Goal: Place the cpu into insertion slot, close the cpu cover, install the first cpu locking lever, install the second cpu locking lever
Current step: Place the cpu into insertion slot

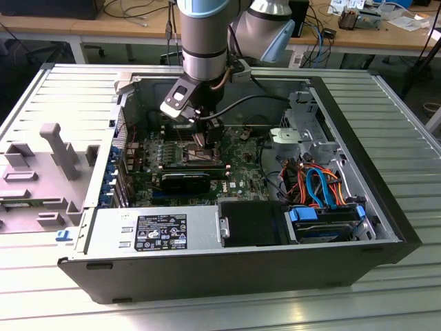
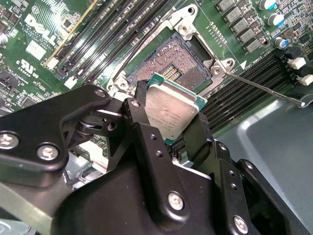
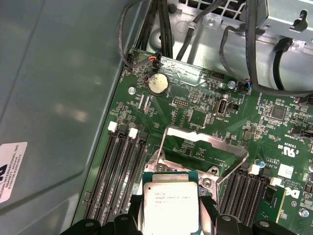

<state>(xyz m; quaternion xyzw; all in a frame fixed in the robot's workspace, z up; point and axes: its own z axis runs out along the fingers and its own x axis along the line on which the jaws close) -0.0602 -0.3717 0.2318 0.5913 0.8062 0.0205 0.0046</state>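
Gripper (image 2: 168,121) pinches cpu (image 2: 172,108) between fingers — over insertion slot (image 2: 178,61).

Silver-grey tube arm (image 1: 203,41) with light-blue joint caps (image 1: 275,34). A black cable (image 1: 255,100) loops off the wrist, well above the fingers. Black-and-grey box (image 1: 179,96) on the wrist, likely a camera mount. The gripper (image 2: 171,115) is matte black throughout, with a blocky body behind the fingers (image 2: 142,132) and a flat linkage bar (image 2: 29,122) off to one side. The fingers are straight, with small holes. Silver round-head screws (image 2: 176,199) on the body, and two larger ones on the bar.
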